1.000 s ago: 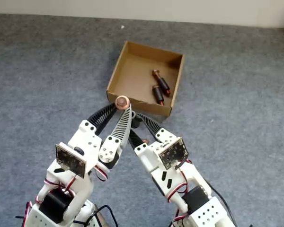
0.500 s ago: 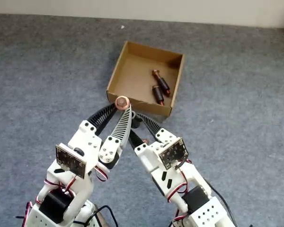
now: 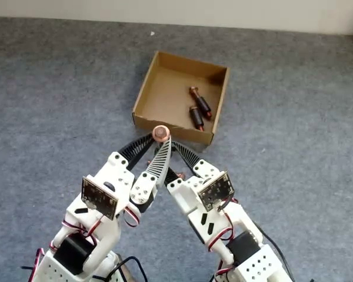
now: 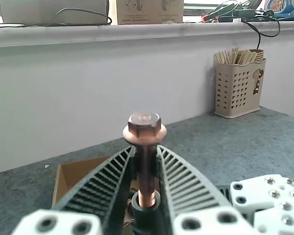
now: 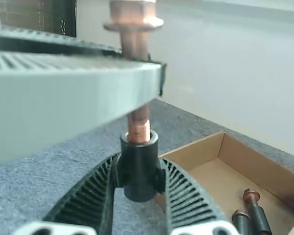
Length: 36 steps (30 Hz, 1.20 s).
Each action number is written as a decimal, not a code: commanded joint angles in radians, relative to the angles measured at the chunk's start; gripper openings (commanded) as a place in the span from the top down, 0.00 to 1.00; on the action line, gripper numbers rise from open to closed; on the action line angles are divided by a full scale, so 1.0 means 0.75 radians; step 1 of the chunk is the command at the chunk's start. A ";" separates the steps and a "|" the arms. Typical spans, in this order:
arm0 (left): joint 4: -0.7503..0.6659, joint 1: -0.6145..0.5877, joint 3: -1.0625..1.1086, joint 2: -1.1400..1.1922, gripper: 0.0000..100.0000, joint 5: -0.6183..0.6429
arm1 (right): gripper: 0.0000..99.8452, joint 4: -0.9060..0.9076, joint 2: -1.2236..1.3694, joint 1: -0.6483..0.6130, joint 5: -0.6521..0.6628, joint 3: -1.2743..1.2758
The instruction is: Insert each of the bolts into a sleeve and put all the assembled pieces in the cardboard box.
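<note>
I've got the left gripper (image 4: 145, 149) clamped on the bolt (image 4: 144, 128), which stands upright, head up. The right gripper (image 5: 138, 176) is closed around the black sleeve (image 5: 137, 147) directly underneath, and the bolt's lower end sits in the sleeve's mouth. Both grippers meet over the grey table (image 3: 59, 88), just in front of the near wall of the cardboard box (image 3: 165, 94). Inside the box, toward its right side, two assembled pieces (image 3: 200, 101) (image 3: 196, 116) lie close together.

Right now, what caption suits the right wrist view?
Left gripper holds a copper bolt, its tip in the black sleeve clamped by the right gripper.
</note>
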 commanded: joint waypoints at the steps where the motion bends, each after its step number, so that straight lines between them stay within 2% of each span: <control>1: 0.014 0.015 -0.007 -0.009 0.96 0.010 | 1.00 -0.044 -0.028 0.081 0.008 0.124; 6: 0.184 0.015 -0.056 0.001 0.86 0.008 | 1.00 -0.044 -0.028 0.109 0.006 0.124; 10: 0.327 0.015 -0.144 0.001 0.85 -0.166 | 1.00 -0.044 -0.028 0.109 0.006 0.124; 15: 0.442 0.015 -0.261 -0.001 0.85 -0.276 | 1.00 -0.036 -0.028 0.111 0.004 0.124; 19: 0.630 -0.019 -0.359 -0.011 0.85 -0.389 | 1.00 -0.034 -0.028 0.159 0.004 0.124; 24: 0.808 -0.316 -0.349 -0.011 0.85 -0.407 | 1.00 0.073 -0.026 0.247 0.004 0.122; 28: 0.818 -0.609 -0.230 -0.011 0.85 -0.407 | 1.00 0.259 -0.026 0.247 -0.010 0.111; 30: 0.818 -0.740 -0.169 -0.011 0.85 -0.407 | 1.00 0.320 -0.026 0.253 -0.096 0.083; 36: 0.818 -1.044 0.077 -0.011 0.85 -0.407 | 1.00 0.566 -0.015 0.296 -0.143 -0.093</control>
